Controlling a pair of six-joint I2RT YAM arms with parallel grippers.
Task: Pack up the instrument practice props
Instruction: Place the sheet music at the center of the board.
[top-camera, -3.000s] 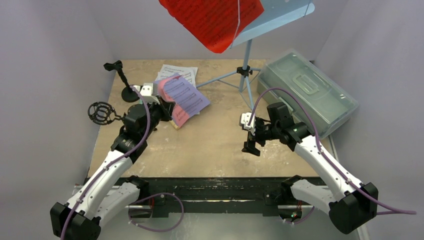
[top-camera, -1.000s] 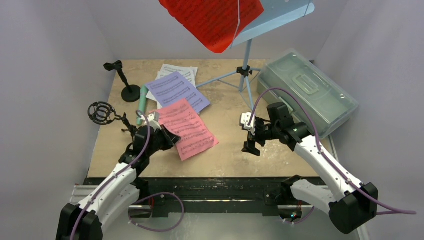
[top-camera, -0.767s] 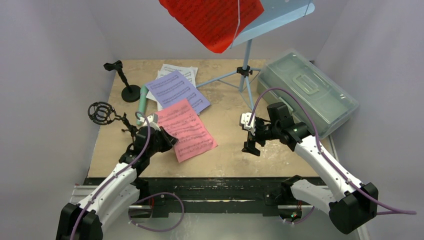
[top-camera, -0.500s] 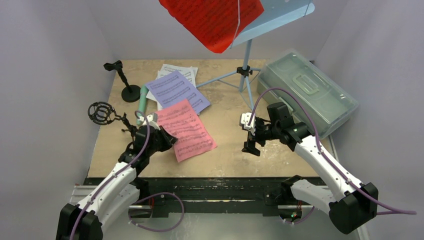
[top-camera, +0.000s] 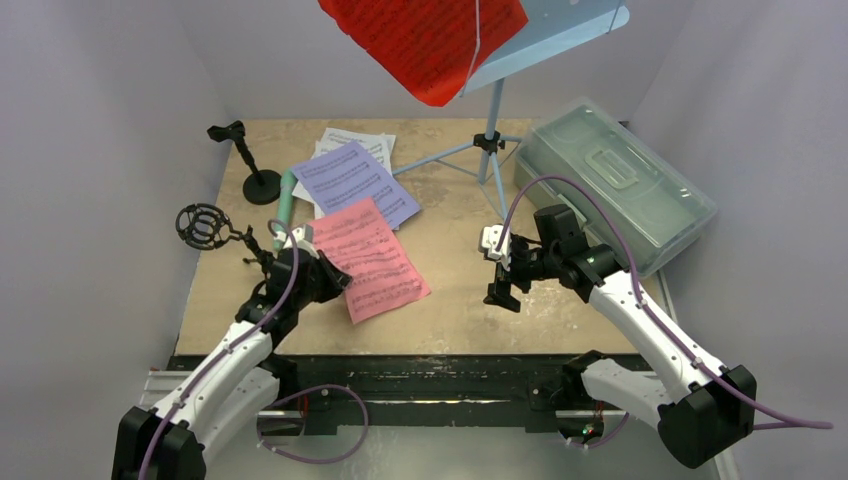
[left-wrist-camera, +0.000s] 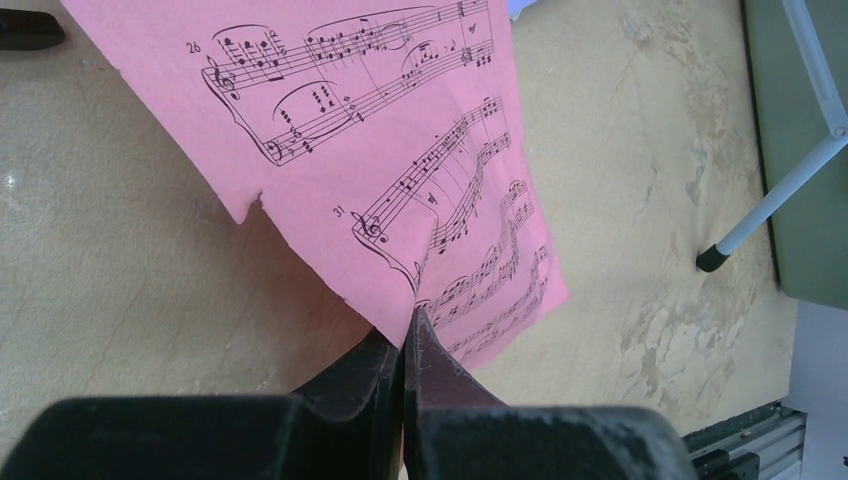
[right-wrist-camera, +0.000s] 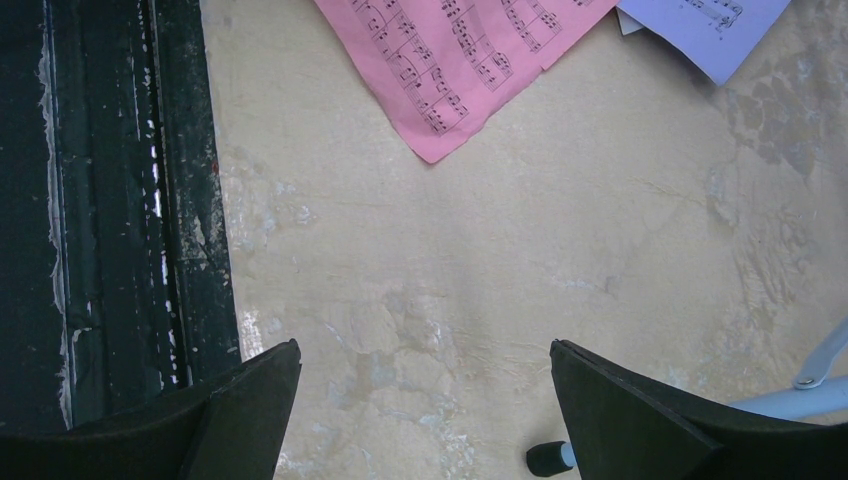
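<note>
Pink music sheet (top-camera: 372, 258) is pinched by its side edge in your left claw (left-wrist-camera: 408, 325); right claw (right-wrist-camera: 422, 350) gapes empty. Translucent plastic box (top-camera: 615, 180) is shut, nothing packed yet, every prop to go.

A robotics lab test cell is shown. A mottled beige worktop (top-camera: 455, 300) is closed in on three sides by plain pale grey walls (top-camera: 100, 150). Two white-and-black jointed robot arms (top-camera: 215, 355) are bolted to a black metal rail (top-camera: 420, 385) at its near edge, and purple cables (top-camera: 320, 455) are trailed from them. A light-blue perforated music rack on tripod legs (top-camera: 565, 30) is stood on the worktop.
</note>
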